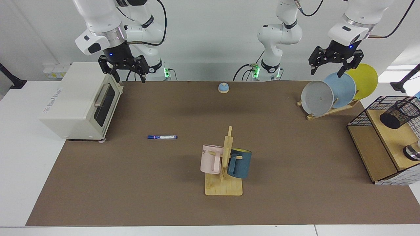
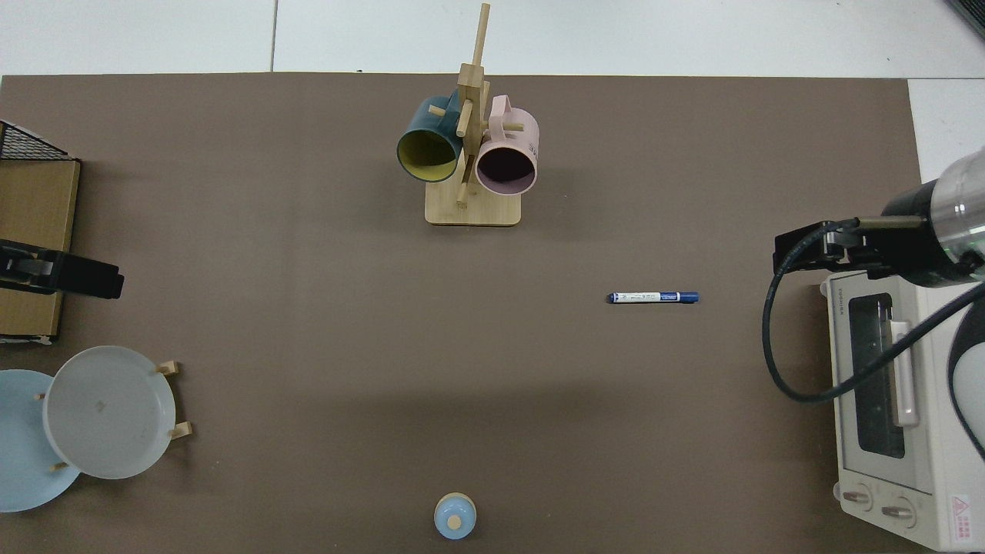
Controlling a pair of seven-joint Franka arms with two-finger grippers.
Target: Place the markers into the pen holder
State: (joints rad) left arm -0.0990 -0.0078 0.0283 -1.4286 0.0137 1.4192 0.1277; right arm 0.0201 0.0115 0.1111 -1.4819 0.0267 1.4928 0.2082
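Brown mat holds the marker (image 1: 162, 137) lying flat, untouched, well apart from the pen holder (image 1: 399, 113) in the basket (image 1: 361, 115). Right gripper (image 1: 123, 70) and left gripper (image 1: 334, 65) hover open and empty, so nothing is done yet.

A brown mat (image 1: 131, 183) carries a marker (image 1: 162, 137), mug rack (image 1: 223, 188), plate rack (image 1: 328, 112), toaster oven (image 1: 78, 101) and basket (image 1: 361, 114).

Pink mug (image 1: 211, 158): "ME".
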